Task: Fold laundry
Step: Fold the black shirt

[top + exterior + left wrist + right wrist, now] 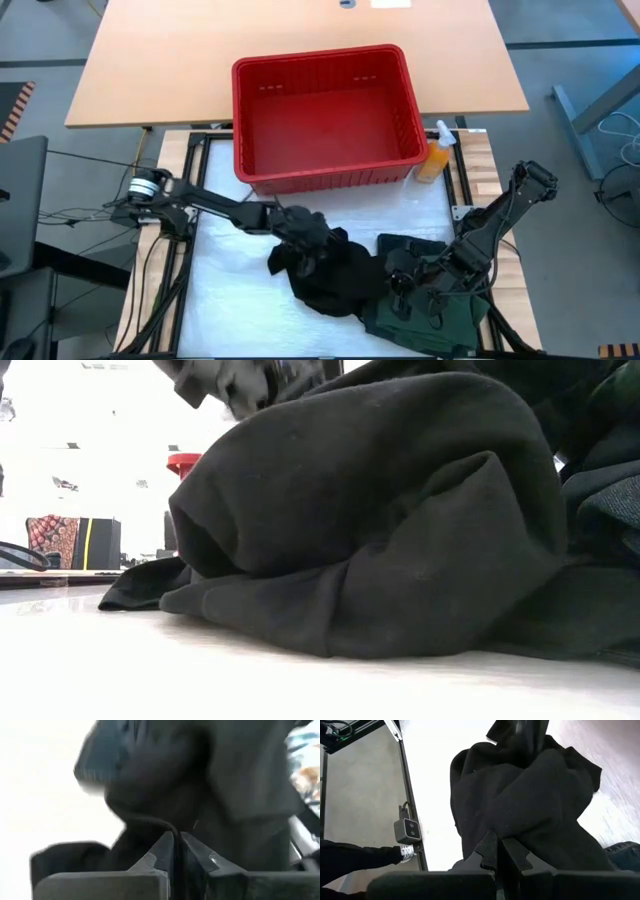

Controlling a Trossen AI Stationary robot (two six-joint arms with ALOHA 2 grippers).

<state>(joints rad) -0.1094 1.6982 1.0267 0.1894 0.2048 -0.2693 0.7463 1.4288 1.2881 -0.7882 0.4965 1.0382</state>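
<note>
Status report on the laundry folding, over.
Left pincer shut on crumpled black cloth garment. Right pincer shut on it too. Dark green garment beside it. Nothing in the way.

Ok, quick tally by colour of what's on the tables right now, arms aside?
Black: 1, black garment
Dark green: 1, green garment
Red: 1, red basket
Orange: 1, orange spray bottle
Dark blue: 1, denim garment
Total: 5, plus a white sheet and a small item on the far table
</note>
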